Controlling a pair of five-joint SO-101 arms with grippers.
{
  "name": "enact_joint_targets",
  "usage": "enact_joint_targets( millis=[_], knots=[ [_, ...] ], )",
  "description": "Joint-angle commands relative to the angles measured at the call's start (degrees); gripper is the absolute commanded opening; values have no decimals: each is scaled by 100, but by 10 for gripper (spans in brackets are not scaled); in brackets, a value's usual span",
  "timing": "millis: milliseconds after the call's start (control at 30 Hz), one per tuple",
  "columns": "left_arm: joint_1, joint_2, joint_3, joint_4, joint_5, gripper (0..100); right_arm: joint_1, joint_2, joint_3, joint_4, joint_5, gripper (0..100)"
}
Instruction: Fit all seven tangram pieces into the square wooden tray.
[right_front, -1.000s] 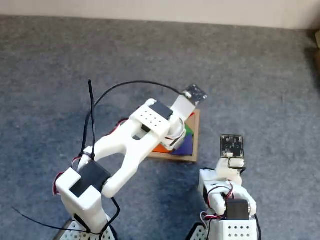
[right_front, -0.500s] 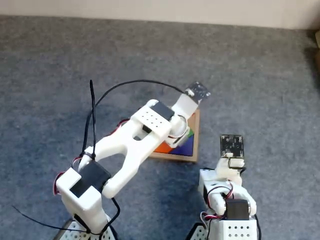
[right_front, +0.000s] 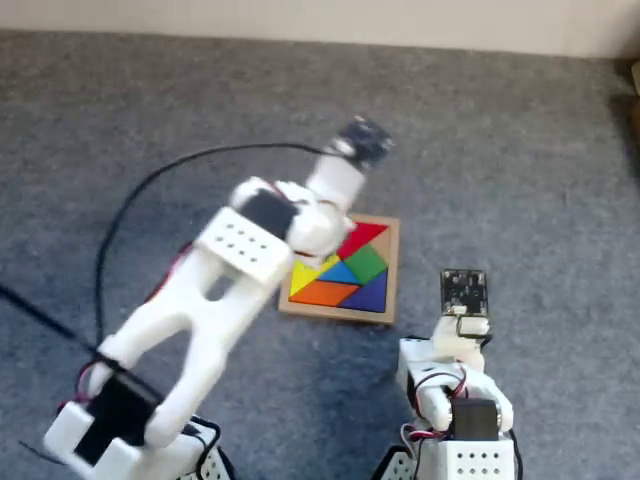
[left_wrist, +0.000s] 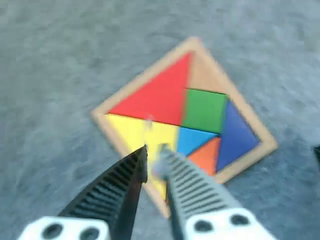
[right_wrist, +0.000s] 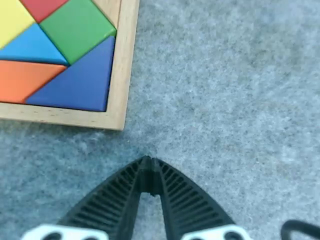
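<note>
Left of the tray, in the view from above, my left arm is raised and bent, with its wrist leaning over the tray's left edge. The left gripper hangs over the yellow piece, and I judge it is not touching. Its jaws are a little apart, with a thin slit between them, and I see nothing held there.

Inside the tray the red piece, the yellow piece, the light blue piece, the green square, the orange piece and the dark blue piece lie edge to edge. At one corner, touching the red piece and the green square, there is a wood-coloured triangle. I cannot tell if it is bare floor or a pale seventh piece.

So I judge the task almost finished, and the step in hand is to draw the left arm back from the tray. To do it well I would keep the left gripper clear of the pieces and away from the rim, because the tray may slide on the carpet. If the corner is empty, the last piece should go down flat from above, not be pushed in from the side.

Right of the tray, just beside its near corner, the right gripper is closed tip to tip and empty over the carpet. The right arm is folded low near its base.
</note>
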Motion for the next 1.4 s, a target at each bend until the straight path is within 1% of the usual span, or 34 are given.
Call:
enact_joint_targets(
  millis=[0, 133, 267, 500, 600, 800, 867, 1067, 1200, 1367],
  knots=[
    [-418, -752, 110, 53, -9, 5, 48, -84, 787, 40, -18, 5],
    [-690, -1763, 681, 44, -9, 5, 48, -84, 787, 40, -18, 5],
    [-1191, -2703, 1349, 35, -9, 5, 48, -84, 787, 40, -18, 5],
    [-2114, -3591, 2440, -264, -9, 8, 48, -84, 787, 40, -18, 5],
    [-2387, -3908, 2791, -290, -9, 8, 48, -84, 787, 40, -18, 5],
    [-2598, -4602, 3626, -290, -9, 7, 48, -84, 787, 40, -18, 5],
    [-2765, -4936, 3952, -308, -9, 6, 48, -84, 787, 40, -18, 5],
    [-3213, -6062, 5437, -1020, -9, 6, 48, -84, 787, 40, -18, 5],
    [-3257, -6870, 6413, -1363, -9, 7, 48, -84, 787, 40, -18, 5],
    [-3240, -7846, 7222, -1380, -9, 7, 48, -84, 787, 40, -18, 5]
  ],
)
